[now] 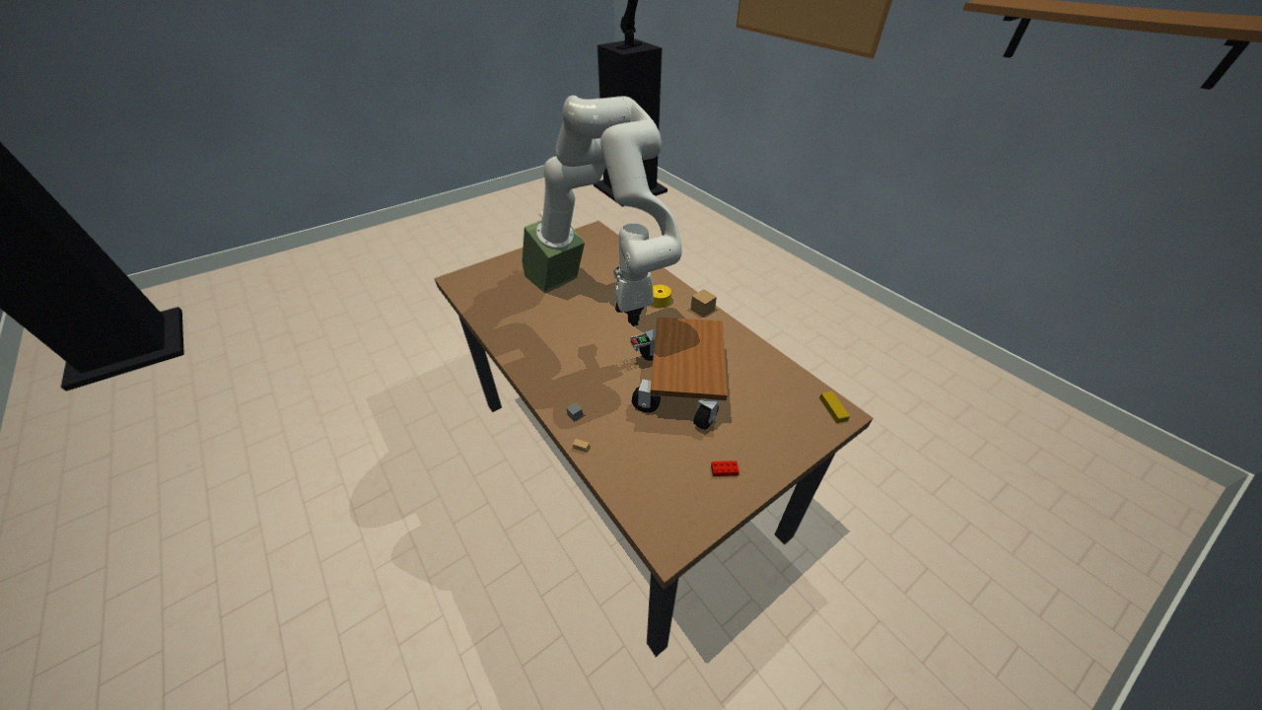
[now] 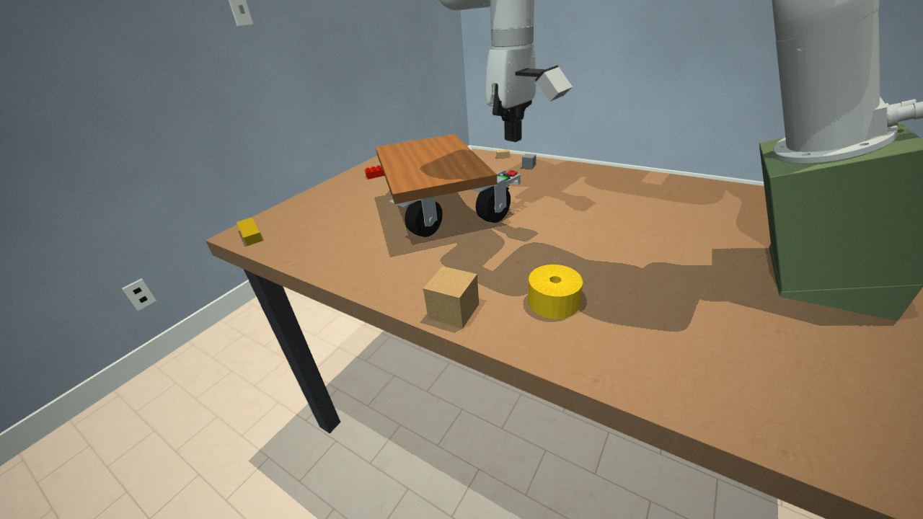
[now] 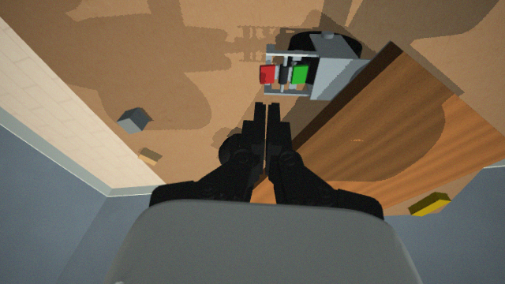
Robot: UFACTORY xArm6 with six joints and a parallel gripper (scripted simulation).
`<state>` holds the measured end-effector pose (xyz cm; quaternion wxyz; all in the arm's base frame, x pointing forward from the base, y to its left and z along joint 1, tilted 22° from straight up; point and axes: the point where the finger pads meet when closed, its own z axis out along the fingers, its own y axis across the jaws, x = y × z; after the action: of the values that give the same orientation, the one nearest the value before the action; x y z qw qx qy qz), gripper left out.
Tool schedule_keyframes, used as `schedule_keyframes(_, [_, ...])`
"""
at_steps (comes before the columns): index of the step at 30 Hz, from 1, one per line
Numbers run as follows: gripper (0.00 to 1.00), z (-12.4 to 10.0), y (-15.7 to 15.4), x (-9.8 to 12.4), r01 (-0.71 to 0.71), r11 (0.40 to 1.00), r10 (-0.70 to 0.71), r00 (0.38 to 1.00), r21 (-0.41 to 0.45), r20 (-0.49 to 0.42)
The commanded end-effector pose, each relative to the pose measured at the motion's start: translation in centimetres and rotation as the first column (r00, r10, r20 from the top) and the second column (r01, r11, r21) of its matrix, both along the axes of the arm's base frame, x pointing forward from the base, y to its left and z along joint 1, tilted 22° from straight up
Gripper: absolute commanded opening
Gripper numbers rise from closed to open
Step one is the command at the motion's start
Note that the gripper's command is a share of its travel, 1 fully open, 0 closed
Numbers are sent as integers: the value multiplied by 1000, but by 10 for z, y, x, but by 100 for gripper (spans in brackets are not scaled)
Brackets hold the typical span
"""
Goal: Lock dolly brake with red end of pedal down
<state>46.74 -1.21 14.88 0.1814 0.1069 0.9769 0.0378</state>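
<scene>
The dolly (image 1: 690, 357) has a wooden deck on black casters and stands mid-table; it also shows in the exterior view (image 2: 435, 166). At one corner caster sits the brake pedal, with a red end (image 3: 267, 74) and a green end (image 3: 300, 74) side by side on a grey bracket. The pedal also shows in the top and exterior views (image 1: 642, 340) (image 2: 508, 174). My gripper (image 3: 266, 118) (image 2: 512, 133) (image 1: 629, 310) is shut and empty. It hangs above the table, over the pedal's corner, apart from it.
A yellow cylinder (image 2: 554, 290) and a tan cube (image 2: 451, 296) sit near the table edge by the arm's green base (image 2: 845, 225). A small grey cube (image 3: 134, 119), a tan block (image 3: 150, 156), a red brick (image 1: 724, 467) and a yellow block (image 1: 833, 405) lie around the dolly.
</scene>
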Motion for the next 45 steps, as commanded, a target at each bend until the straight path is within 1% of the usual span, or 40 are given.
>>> schedule_keyframes(1, [0, -1, 0, 2, 0, 1000, 0, 1000, 0, 3])
schedule_keyframes(13, [0, -21, 1, 10, 0, 1000, 0, 1000, 0, 3])
schedule_keyframes(15, [0, -21, 1, 10, 0, 1000, 0, 1000, 0, 3])
schedule_keyframes(30, [0, -50, 2, 22, 0, 1000, 0, 1000, 0, 3])
schedule_keyframes(45, [0, -61, 2, 27, 0, 1000, 0, 1000, 0, 3])
